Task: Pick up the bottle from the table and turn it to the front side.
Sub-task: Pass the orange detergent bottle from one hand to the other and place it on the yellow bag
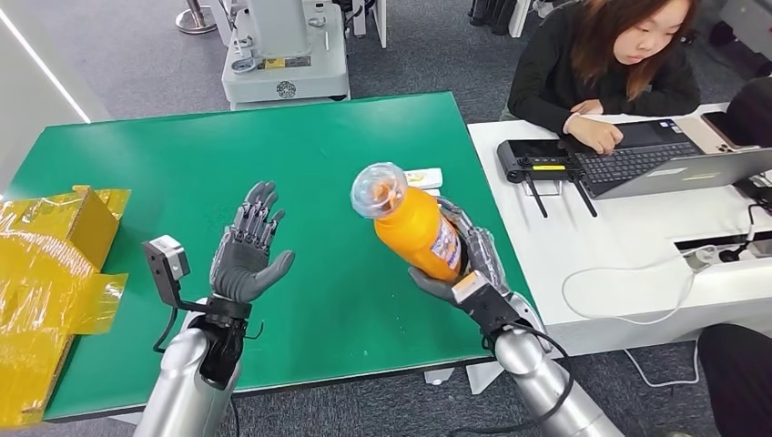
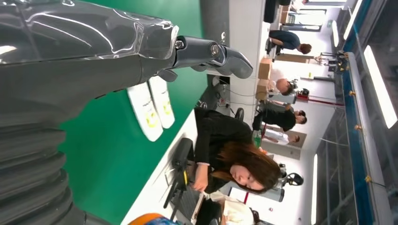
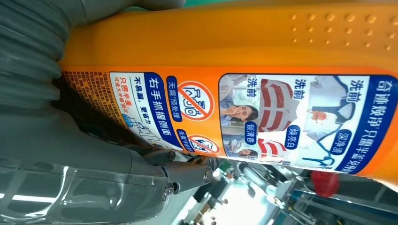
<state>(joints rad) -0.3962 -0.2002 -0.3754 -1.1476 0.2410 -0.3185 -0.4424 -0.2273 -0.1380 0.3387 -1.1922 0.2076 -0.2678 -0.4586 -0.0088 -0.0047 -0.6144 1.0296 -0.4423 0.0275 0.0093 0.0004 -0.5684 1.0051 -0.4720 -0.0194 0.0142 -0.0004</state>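
Observation:
My right hand (image 1: 466, 266) grips an orange bottle (image 1: 417, 228) with a clear domed cap, lifted above the right part of the green table (image 1: 309, 155) and tilted with the cap toward the left and far side. In the right wrist view the bottle (image 3: 244, 42) shows its blue and white printed label (image 3: 263, 117), with my right hand (image 3: 84, 154) wrapped around its lower part. My left hand (image 1: 246, 248) hovers over the table's middle, palm up, fingers spread and holding nothing. The left wrist view shows my left hand (image 2: 117, 42) above the green surface.
A small white packet (image 1: 424, 177) lies on the table behind the bottle. Yellow wrapped boxes (image 1: 50, 264) crowd the table's left edge. A person (image 1: 605, 64) sits at the white desk (image 1: 583, 255) on the right with a laptop (image 1: 669, 164). A machine base (image 1: 284, 50) stands beyond the table.

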